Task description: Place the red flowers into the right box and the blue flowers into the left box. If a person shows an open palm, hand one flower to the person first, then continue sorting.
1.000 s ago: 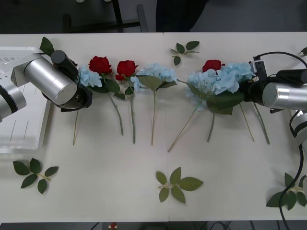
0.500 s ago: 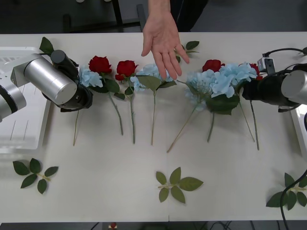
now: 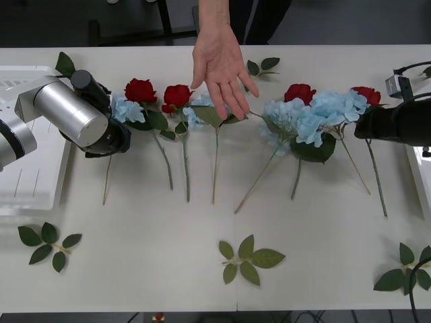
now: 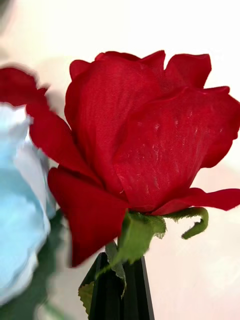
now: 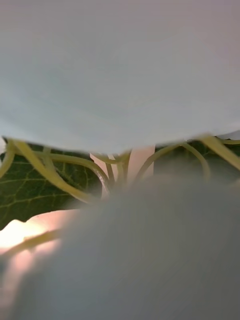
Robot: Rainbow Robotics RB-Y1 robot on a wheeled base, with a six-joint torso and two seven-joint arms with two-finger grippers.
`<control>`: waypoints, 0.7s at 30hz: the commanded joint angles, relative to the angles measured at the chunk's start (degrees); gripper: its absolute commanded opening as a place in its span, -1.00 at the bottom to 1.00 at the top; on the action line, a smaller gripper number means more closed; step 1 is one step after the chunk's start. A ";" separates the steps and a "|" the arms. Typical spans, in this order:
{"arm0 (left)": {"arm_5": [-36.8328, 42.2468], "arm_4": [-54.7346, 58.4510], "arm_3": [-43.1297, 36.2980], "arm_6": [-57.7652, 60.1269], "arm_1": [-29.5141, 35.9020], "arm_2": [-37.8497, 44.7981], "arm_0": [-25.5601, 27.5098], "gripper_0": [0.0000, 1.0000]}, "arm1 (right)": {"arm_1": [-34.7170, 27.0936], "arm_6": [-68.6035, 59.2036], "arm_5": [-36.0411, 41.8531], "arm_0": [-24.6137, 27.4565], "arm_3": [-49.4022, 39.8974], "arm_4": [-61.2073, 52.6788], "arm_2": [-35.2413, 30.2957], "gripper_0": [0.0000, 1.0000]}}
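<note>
— Starting from the left edge, what's there?

— White left box (image 3: 27, 202) at the table's edge, with the left arm reaching across it. The left gripper (image 3: 111, 111) sits against the leftmost blue flower (image 3: 126, 109); whether its fingers are apart or together, I cannot tell. Its wrist view is a pale blur with green leaf veins (image 5: 45, 175).

— And along the row?

— 2 red roses (image 3: 140, 90) side by side, then another blue head (image 3: 219, 101). A person's open hand (image 3: 219, 67) reaches in from the far side, fingertips over that blue head.

— Further right?

— A third rose (image 3: 299, 92) behind a cluster of blue heads (image 3: 316, 114), stems fanning toward the near edge. Loose leaf sprigs (image 3: 248, 259) lie nearer.

— The right arm?

— The right gripper (image 4: 120, 287) has its black fingers pressed together on the stem just under a rose (image 4: 145, 135), raised beside the blue cluster, near the right box's rim (image 3: 417, 182).
</note>
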 commanded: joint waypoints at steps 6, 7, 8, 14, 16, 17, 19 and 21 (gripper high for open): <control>-0.59 0.19 -0.19 -2.10 0.33 -0.81 -0.20 -1.00 | -1.30 0.03 16.06 -0.84 -17.25 -6.72 -9.11 -1.00; -0.59 0.19 -0.19 -2.19 0.33 -0.81 -0.20 -1.00 | -1.30 -0.41 17.47 -0.84 -19.10 -8.12 -9.99 -1.00; -0.59 0.19 -0.19 -2.19 0.33 -0.81 -0.20 -1.00 | -1.30 -0.58 18.35 -0.76 -20.07 -8.83 -10.34 -1.00; -0.59 0.28 -0.19 -2.27 0.33 -0.81 -0.20 -1.00 | -1.48 -6.82 23.18 0.91 -31.67 -15.33 -13.15 -1.00; -0.59 0.28 -0.19 -2.27 0.33 -0.81 -0.20 -1.00 | -1.48 -8.84 22.83 1.62 -35.45 -17.26 -12.89 -1.00; -0.59 0.28 -0.19 -2.45 0.33 -0.81 -0.11 -1.00 | -1.48 -9.55 22.13 1.97 -37.03 -18.14 -12.54 -1.00; -0.67 0.28 -0.19 -2.45 0.33 -0.81 -0.20 -1.00 | -1.48 -11.13 19.23 3.11 -40.81 -19.99 -11.04 -1.00; -0.59 0.28 -0.19 -2.27 0.33 -0.81 -0.20 -1.00 | -1.48 -12.97 15.10 4.69 -45.11 -20.08 -8.93 -1.00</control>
